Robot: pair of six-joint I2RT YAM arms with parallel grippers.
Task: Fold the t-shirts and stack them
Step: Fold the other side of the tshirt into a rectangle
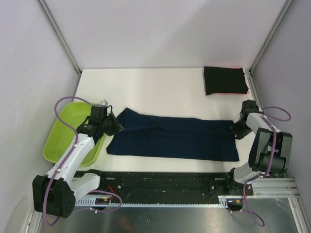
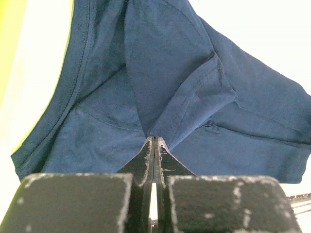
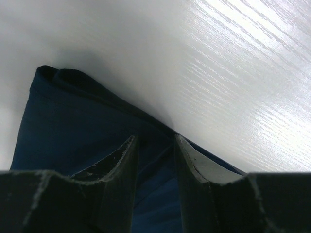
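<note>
From the top view the left claw point(image 1: 114, 127) is hard to read, dark against the dark cloth. Its wrist view settles it: the jaws are pressed together on a bunched fold of the navy t-shirt point(image 2: 194, 92), which rises to the fingertips point(image 2: 148, 145).

The right claw point(image 1: 237, 130) is at the shirt's opposite, right-hand end, and there too the top view shows little. In the right wrist view its fingers point(image 3: 124, 155) stand apart over the shirt's folded edge, with navy cloth in the gap. I cannot tell whether they touch the cloth.

The navy t-shirt point(image 1: 172, 138) lies as a long band across the white worktop point(image 1: 155, 90) between the two arms. Its left end is gathered and lifted slightly, and the rest lies flat.

The black t-shirt point(image 1: 224, 80) sits folded in the far right corner, well apart from the navy one. A red-pink edge point(image 1: 224, 93) shows at its near side. What that edge belongs to is hidden underneath.

The lime-green tub point(image 1: 62, 131) stands at the left, just beside the navy shirt's left end. The left arm crosses its right side and hides part of its inside. Both shirts lie outside it, on the worktop
</note>
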